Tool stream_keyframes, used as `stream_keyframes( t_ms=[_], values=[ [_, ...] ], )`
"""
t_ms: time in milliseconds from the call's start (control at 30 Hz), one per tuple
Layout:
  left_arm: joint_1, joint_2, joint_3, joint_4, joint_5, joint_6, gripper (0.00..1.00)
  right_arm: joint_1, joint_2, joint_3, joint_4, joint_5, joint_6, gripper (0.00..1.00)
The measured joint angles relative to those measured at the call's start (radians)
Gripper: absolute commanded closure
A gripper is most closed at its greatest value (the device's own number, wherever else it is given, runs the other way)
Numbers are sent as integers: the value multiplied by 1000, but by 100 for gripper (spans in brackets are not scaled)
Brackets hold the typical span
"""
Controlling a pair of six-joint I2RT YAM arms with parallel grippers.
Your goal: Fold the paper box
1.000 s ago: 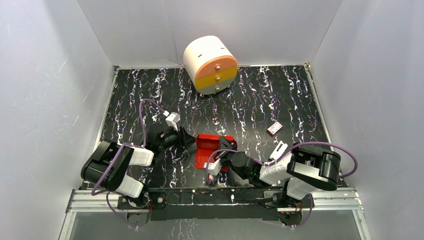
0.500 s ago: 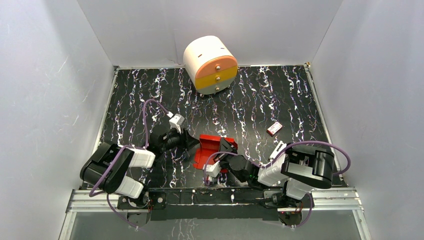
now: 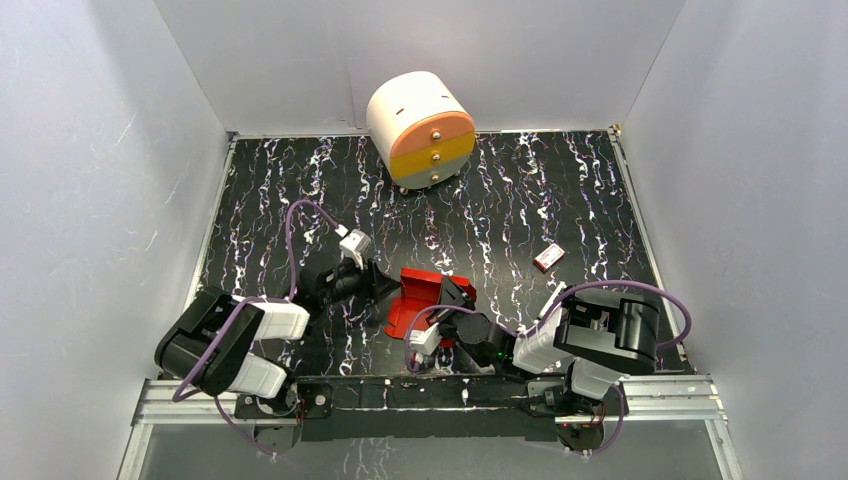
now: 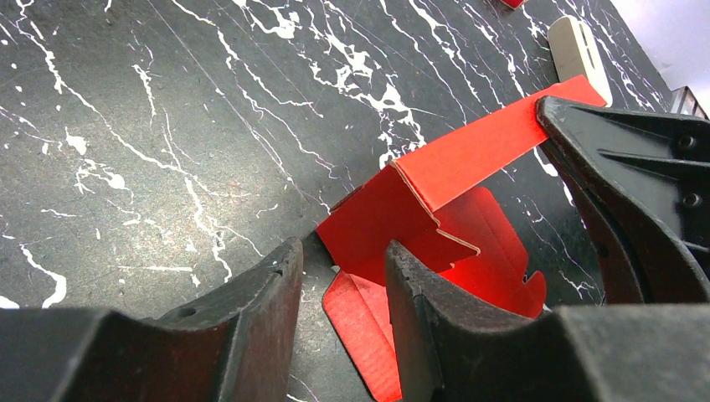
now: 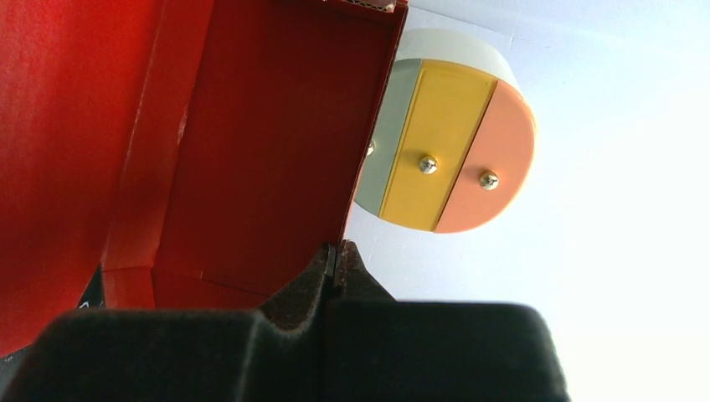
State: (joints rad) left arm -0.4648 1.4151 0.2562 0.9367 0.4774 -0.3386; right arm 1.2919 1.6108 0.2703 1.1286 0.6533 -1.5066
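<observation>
Right hand (image 5: 335, 249) tight on paper box (image 3: 418, 292) wall; left hand (image 4: 342, 251) apart beside it; drawer unit (image 3: 421, 128) well behind

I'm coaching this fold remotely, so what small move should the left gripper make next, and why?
Probably ease the left gripper forward a little so the near corner of the paper box slips between its open fingers. The right gripper is shut on a raised panel, and the left one holds nothing.

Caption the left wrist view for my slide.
Open left gripper at the red box, its raised panel pinched by the right gripper.
</observation>
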Motion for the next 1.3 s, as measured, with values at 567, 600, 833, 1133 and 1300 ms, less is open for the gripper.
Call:
stream_keyframes(
  t_ms=[567, 600, 833, 1133, 1300],
  values=[
    [-24, 10, 0, 0, 57, 25, 60, 3, 4, -5, 5, 5, -5, 100],
    [-24, 11, 1, 0, 56, 26, 60, 4, 4, -5, 5, 5, -5, 100],
    [-32, 25, 11, 0, 20, 39, 61, 4, 7, -5, 5, 2, -4, 100],
    [-69, 58, 26, 23, -60, 51, 61, 4, 8, -5, 4, 0, 7, 100],
    [-89, 87, 26, 71, -111, 58, 64, 4, 7, -5, -2, -2, 15, 100]
  ],
)
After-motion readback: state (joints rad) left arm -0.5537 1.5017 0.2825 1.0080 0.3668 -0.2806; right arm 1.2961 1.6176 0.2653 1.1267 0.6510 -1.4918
